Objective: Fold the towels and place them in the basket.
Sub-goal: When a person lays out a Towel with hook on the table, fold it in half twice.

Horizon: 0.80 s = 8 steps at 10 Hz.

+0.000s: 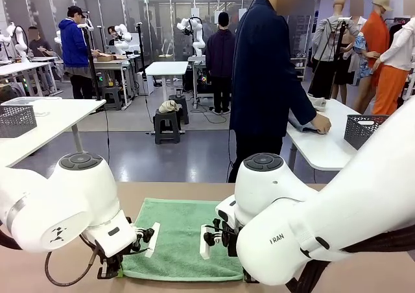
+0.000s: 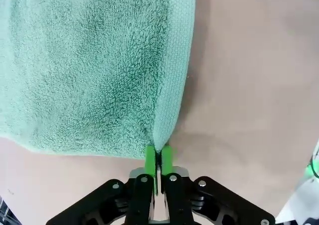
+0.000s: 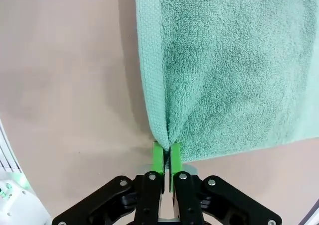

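Observation:
A mint green towel (image 1: 181,238) lies spread on the tan table in front of me, between my two arms. In the left wrist view, my left gripper (image 2: 159,155) is shut on the towel's (image 2: 94,65) near corner, with the green pads pinching its woven hem. In the right wrist view, my right gripper (image 3: 166,154) is shut on the other near corner of the towel (image 3: 229,65). Both pinched corners are lifted slightly off the table. In the front view the left gripper (image 1: 111,267) sits low under its wrist, and the right gripper is hidden behind its arm.
A person in a dark jacket (image 1: 266,79) stands at the table's far side, hand on a white side table (image 1: 321,147) that carries a dark grey mesh basket (image 1: 363,131). Another mesh basket (image 1: 16,119) stands on a table at the left. Bare tan tabletop (image 1: 52,273) surrounds the towel.

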Motion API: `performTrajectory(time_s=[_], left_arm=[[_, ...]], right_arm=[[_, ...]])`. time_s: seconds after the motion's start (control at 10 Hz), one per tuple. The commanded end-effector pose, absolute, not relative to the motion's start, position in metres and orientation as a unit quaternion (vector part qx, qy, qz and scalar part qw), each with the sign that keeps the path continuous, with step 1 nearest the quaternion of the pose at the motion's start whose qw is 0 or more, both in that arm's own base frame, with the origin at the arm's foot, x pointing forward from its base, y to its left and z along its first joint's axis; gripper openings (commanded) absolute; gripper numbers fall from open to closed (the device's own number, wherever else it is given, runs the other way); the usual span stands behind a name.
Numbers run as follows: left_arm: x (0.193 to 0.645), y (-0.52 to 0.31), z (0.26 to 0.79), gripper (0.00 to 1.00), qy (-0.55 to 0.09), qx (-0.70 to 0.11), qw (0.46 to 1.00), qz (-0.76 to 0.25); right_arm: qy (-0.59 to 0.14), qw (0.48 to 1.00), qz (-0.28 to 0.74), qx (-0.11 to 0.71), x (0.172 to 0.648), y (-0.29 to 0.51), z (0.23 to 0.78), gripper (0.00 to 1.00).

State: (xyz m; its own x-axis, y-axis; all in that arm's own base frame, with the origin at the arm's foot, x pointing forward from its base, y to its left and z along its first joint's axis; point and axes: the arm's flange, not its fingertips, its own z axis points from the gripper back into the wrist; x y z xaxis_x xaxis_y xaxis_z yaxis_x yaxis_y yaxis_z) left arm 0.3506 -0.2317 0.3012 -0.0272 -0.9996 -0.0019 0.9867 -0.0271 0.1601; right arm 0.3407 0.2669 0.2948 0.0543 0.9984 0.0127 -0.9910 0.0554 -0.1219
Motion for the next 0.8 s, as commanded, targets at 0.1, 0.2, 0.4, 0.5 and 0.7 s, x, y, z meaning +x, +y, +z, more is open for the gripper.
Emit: performTrajectory(time_s=[0.1,0.2,0.4,0.5,0.7], left_arm=[[0.351,-0.232,0.301,0.00,-0.058,0.057,0.695,-0.714],[0.351,-0.232,0.301,0.00,-0.058,0.057,0.695,-0.714],[0.351,-0.232,0.301,0.00,-0.058,0.057,0.695,-0.714],[0.351,-0.232,0.301,0.00,-0.058,0.057,0.695,-0.714],[0.353,-0.229,0.312,0.05,-0.054,0.061,0.698,-0.712]], right_arm=[[-0.048,0.725,0.685,-0.040,0.340,0.267,0.295,0.00],[-0.048,0.725,0.685,-0.040,0.340,0.267,0.295,0.00],[-0.048,0.725,0.685,-0.040,0.340,0.267,0.295,0.00],[-0.048,0.725,0.685,-0.040,0.340,0.267,0.295,0.00],[-0.049,0.723,0.687,-0.059,0.343,0.265,0.303,0.07]])
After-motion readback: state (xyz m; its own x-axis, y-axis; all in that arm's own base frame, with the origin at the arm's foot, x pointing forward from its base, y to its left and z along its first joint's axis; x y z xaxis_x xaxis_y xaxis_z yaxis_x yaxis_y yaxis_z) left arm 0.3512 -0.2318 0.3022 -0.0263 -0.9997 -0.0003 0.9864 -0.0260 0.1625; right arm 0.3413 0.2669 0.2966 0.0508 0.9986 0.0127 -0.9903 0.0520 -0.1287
